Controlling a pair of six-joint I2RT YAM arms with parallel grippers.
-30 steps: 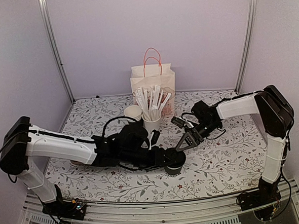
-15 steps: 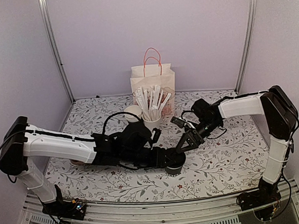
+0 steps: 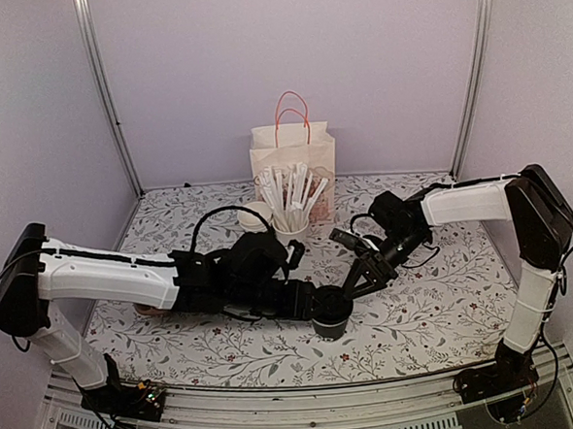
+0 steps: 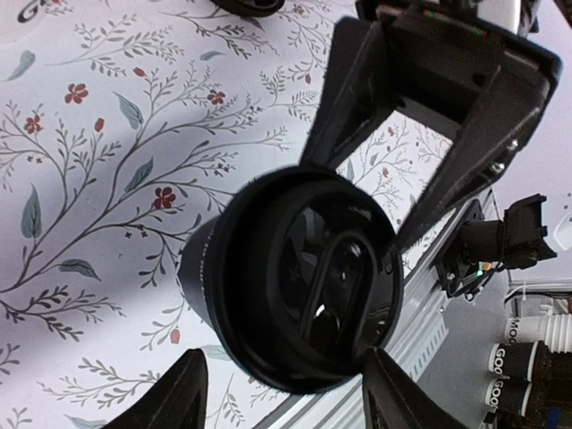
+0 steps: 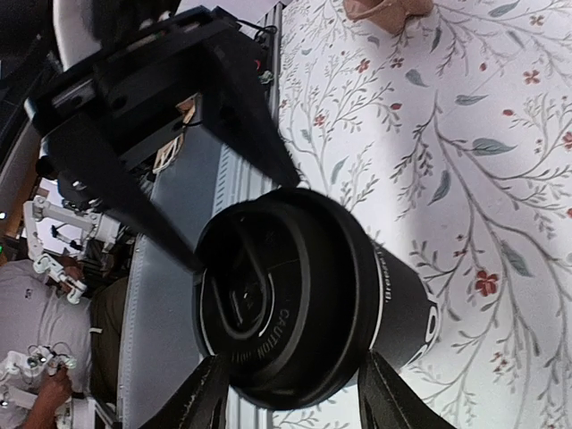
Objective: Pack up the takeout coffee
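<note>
My left hand (image 4: 286,362) lies low over the floral surface (image 3: 438,307). Its fingers (image 4: 179,398) are spread fairly wide and hold nothing, and on one side I can see bare surface between the pad and the cup. Well beyond that hand, toward the back, the paper bag (image 3: 293,161) stands upright with its handles up. The takeout coffee (image 4: 299,290) sits between the left fingertips and just ahead of them, standing on the surface with its black lid (image 5: 259,295) on. My right hand (image 5: 293,362) comes at the same cup from the opposite side. Its fingers are partly spread and sit close along the lid's edge, but I cannot tell whether the pads press on it or merely flank it. With the lid on I cannot see whether the cup is filled, so I would treat it as top-heavy and liable to spill. I expect the paper wall to be soft and to dent under a hard squeeze, and the plastic lid to be slick and to pop off if pinched. I would grip the upper wall just below the lid's rim, where the cup is stiffest, gently, and keep it upright.
</note>
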